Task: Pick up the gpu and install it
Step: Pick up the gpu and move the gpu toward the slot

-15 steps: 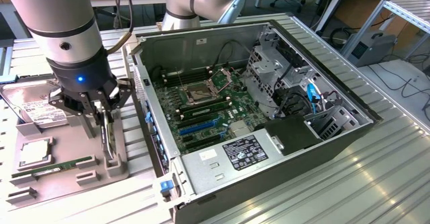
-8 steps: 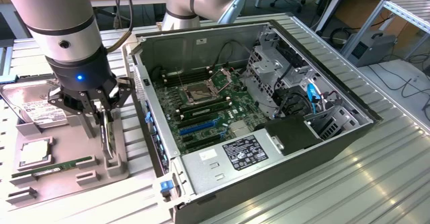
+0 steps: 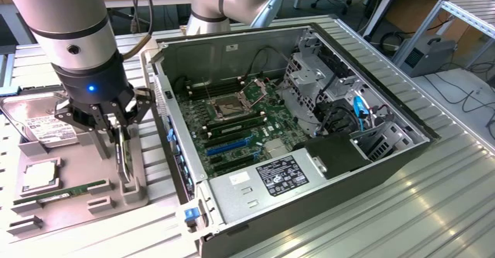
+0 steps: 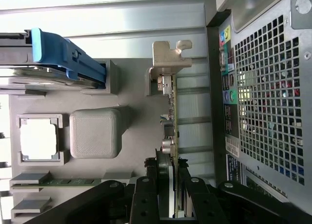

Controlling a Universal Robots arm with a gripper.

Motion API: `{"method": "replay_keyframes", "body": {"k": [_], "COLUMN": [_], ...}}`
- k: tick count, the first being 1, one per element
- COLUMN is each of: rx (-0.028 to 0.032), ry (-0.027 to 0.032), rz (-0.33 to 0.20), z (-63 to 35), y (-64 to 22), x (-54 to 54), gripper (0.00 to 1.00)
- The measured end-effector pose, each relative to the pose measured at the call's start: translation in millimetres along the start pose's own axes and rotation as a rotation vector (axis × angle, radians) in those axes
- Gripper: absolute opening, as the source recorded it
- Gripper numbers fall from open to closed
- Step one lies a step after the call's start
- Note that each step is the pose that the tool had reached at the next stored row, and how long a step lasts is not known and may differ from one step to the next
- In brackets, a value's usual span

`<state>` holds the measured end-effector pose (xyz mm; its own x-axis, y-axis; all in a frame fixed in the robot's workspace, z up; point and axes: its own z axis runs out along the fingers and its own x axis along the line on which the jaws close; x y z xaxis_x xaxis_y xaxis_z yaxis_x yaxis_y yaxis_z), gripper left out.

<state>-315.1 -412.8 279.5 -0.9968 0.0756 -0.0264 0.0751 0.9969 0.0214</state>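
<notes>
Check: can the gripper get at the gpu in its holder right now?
No. The gripper already holds the gpu, which is on edge over the gray holder. The computer case stands off to one side.

1. Exterior view: mounted high and off the arm, looking down at a slant on the open computer case (image 3: 309, 124) and the slatted desk (image 3: 433, 211). Middle distance; the whole case is in frame.
2. The grey holder tray (image 3: 77, 203) lies at the exterior view's left, partly cut off.
3. Wrist view: sits above the pincer (image 4: 171, 199) and faces down along it, close to the tray.
4. Shared: the tray, its square chip (image 3: 39, 177), the memory stick (image 3: 62, 193), and the case wall beside the tray.
</notes>
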Motion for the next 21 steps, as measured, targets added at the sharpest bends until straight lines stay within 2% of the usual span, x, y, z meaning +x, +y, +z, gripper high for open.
{"method": "replay_keyframes", "body": {"k": [4,21], "rx": [0.0000,0.0000], "ry": [0.0000,0.0000], "rz": [0.000,0.000], "z": [-4.3,-9.3], "y": [0.1,0.2], "x": [-0.1,-0.3], "gripper": [0.27,0.27]}}
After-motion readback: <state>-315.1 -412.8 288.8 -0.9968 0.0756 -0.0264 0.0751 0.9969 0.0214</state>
